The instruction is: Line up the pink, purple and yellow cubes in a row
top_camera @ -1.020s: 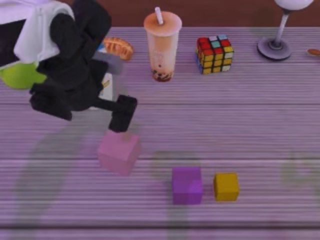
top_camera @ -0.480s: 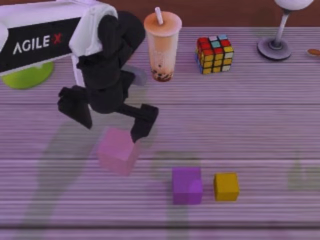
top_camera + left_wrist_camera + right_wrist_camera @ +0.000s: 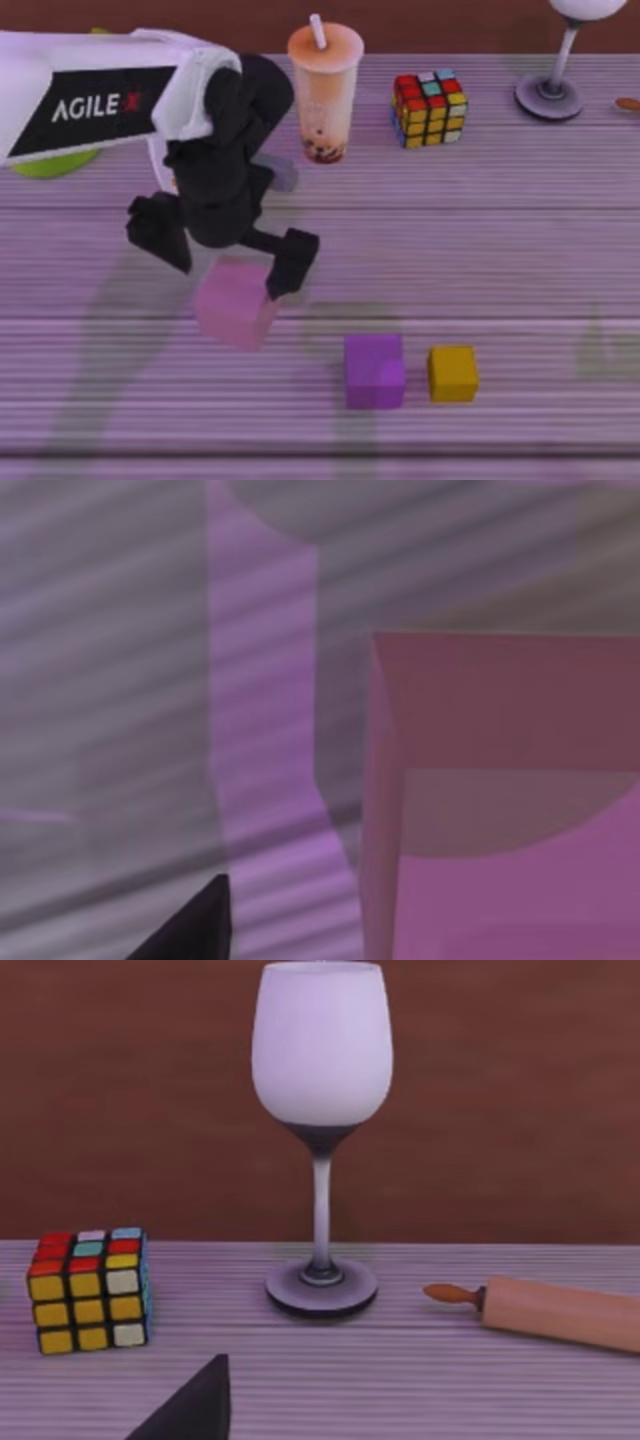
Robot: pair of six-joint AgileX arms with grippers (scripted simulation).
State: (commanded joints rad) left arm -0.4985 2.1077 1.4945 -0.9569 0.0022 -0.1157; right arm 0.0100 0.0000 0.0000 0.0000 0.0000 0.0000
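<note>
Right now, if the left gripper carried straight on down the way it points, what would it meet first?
Most likely the pink cube. The left gripper hangs open right above it, one finger past each side, so the fingers would probably straddle it and reach the table; height is unclear.

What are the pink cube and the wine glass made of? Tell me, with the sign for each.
Pink cube, under the left tool: probably matte plastic or painted wood; flat, even colour, no shine or grain.
Wine glass: looks like glass; glossy, pale translucent bowl, thin stem, dark-tinted foot. The rendering leaves both open.
</note>
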